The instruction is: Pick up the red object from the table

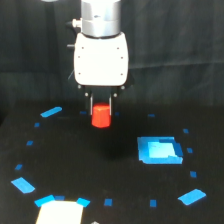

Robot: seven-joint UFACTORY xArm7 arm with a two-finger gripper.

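Item: red object [101, 116], toward the far edge of the black surface [90, 165], between the fingers of the tool [101, 102], which appear clamped on it. Step: grasp made, judged. Next: straight lift, grip kept firm. Blue patch [159, 150] nearby.

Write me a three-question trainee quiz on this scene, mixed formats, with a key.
1. True or false: the red object sits between the jaws of the gripper.
2. On which side of the exterior view does the large blue patch lie? A left, B right.
3. Fill in: the table is coloured ____.

Key: 1 true; 2 B; 3 black.
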